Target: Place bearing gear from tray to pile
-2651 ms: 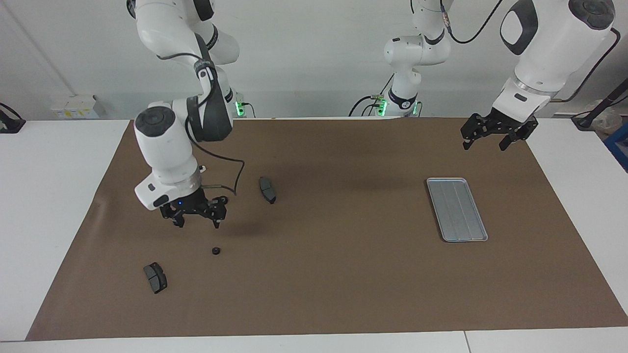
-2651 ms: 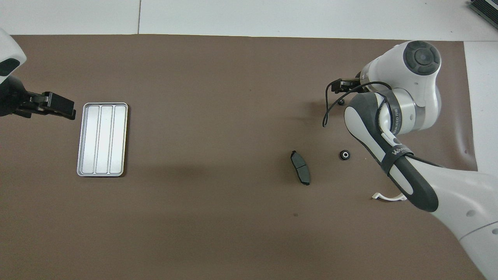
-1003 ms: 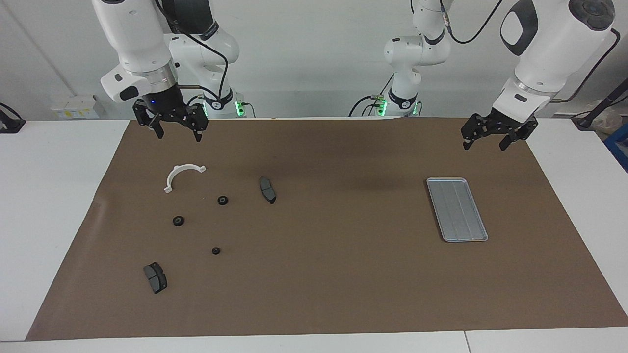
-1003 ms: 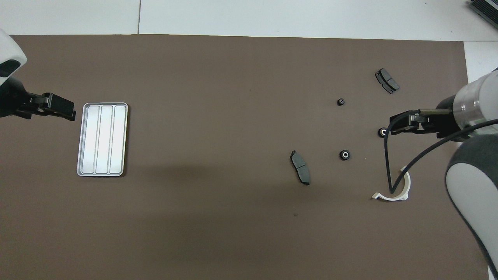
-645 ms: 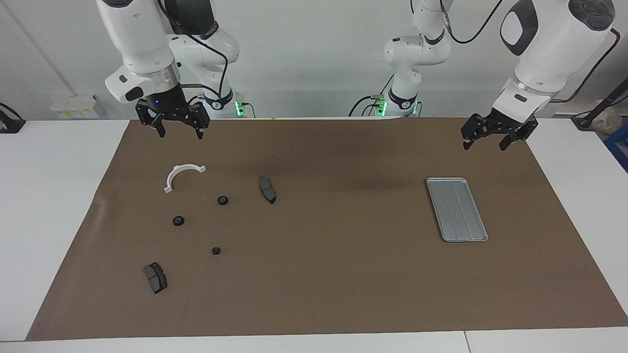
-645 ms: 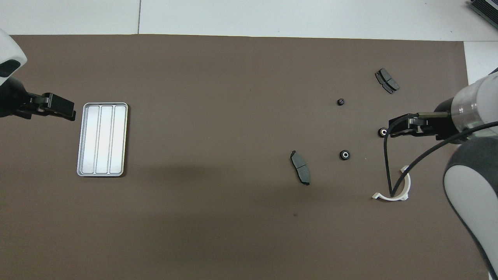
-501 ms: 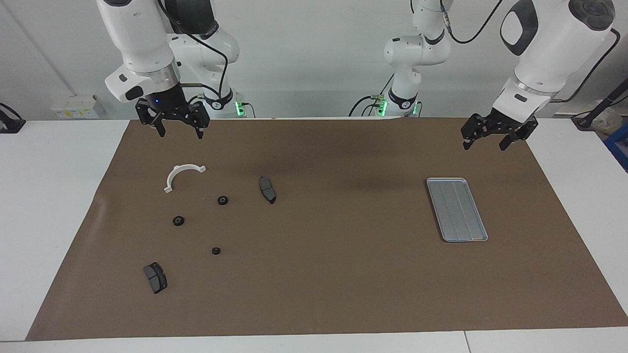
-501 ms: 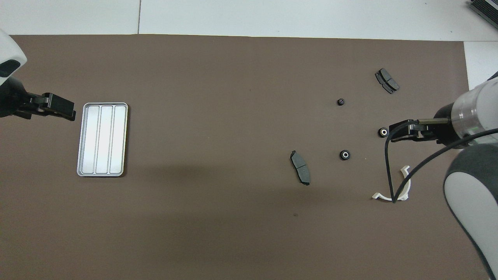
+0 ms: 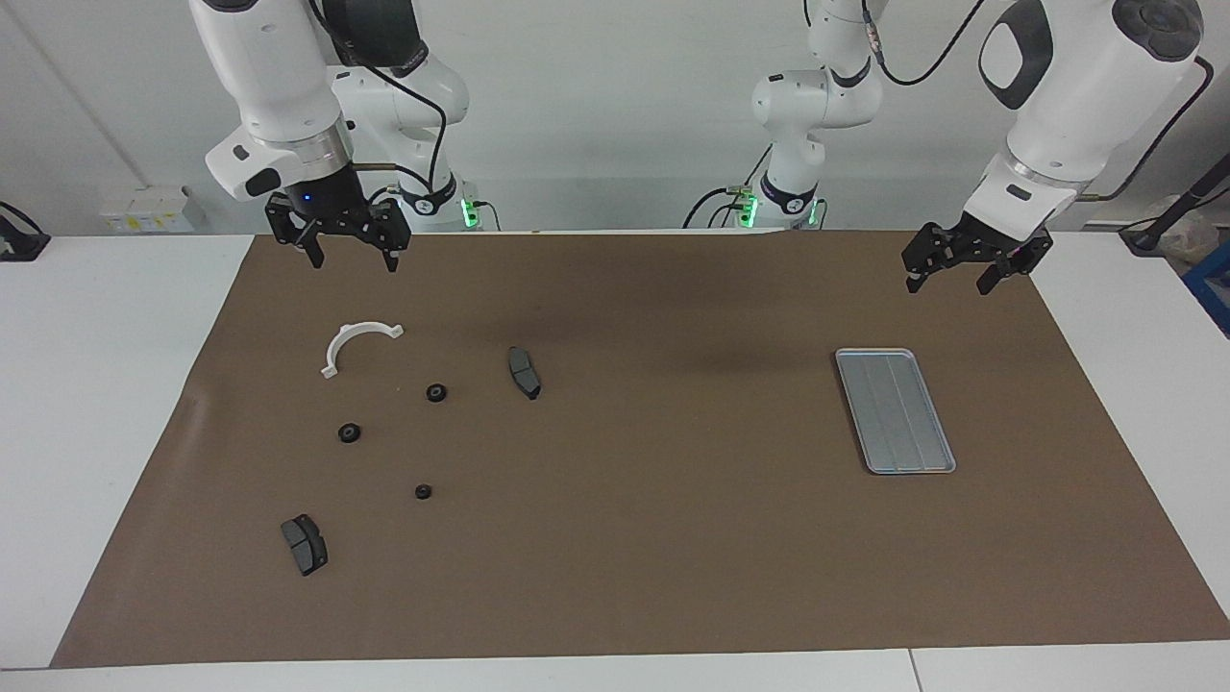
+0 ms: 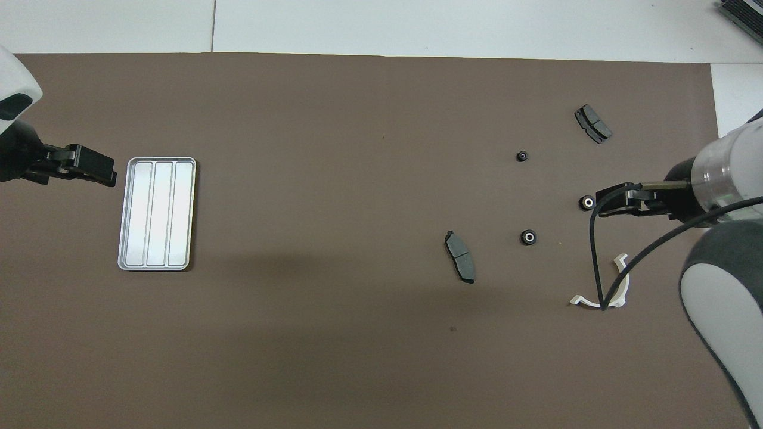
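Right gripper (image 9: 349,253): raised high over the pile parts on the brown mat (image 9: 673,538) at the right arm's end, fingers spread wide, nothing between them, touching nothing. Left gripper (image 9: 964,272): waits up in the air over the mat's edge at the left arm's end, near the tray, fingers parted, empty.

Tray (image 9: 896,410) lies flat, nothing on it. Three bearing gears are down on the mat among the pile parts: one (image 9: 436,392) between the white half-ring bracket (image 9: 354,344) and a brake pad (image 9: 524,372), one (image 9: 350,433) farther from the robots than the bracket, one (image 9: 423,491) near the second brake pad (image 9: 304,544).

Step, as judged: transfer looks finished, since the tray is bare, the gears sit with the pile and neither gripper carries anything. Next move probably needs nothing but parking the right arm clear; no gear left to fetch.
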`<state>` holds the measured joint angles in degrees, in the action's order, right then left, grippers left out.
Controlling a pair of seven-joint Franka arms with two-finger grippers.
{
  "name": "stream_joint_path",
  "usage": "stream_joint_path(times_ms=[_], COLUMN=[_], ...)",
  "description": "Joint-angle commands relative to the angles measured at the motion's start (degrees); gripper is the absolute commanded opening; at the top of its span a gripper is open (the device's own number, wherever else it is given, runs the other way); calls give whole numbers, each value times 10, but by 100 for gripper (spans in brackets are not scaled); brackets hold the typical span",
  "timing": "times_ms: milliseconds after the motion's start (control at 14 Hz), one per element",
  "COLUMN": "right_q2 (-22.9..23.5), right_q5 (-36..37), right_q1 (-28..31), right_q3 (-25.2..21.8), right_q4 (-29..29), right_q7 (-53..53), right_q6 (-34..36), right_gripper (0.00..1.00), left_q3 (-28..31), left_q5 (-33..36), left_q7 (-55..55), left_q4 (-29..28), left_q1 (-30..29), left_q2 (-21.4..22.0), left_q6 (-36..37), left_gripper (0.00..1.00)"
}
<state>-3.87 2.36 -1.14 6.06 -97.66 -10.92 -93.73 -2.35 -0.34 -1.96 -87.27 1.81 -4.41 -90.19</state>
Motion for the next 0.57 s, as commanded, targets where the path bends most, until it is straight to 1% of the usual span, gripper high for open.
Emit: stream_joint_path(times_ms=[0, 72, 215, 501], right_q2=[-2, 5, 6, 15], right_q5=[-15, -15, -16, -17], right_q1=[5, 6, 7, 6], right_q3=[3, 3, 3, 3], right_q4=[4, 15, 19, 28], right_q7=[6, 6, 7, 7], right_q6=[-15, -11, 0, 2], right_gripper=[100, 100, 100, 100], left_q3=[-1, -1, -1, -1], left_q5=[10, 10, 10, 10], left_q7=[-9, -9, -9, -9], left_q4=[-29, -29, -29, -29], left_q1=[-4, -4, -4, -4], left_q2=[24, 24, 24, 24], left_q6=[-11, -10, -11, -12], left_gripper=[100, 100, 100, 100])
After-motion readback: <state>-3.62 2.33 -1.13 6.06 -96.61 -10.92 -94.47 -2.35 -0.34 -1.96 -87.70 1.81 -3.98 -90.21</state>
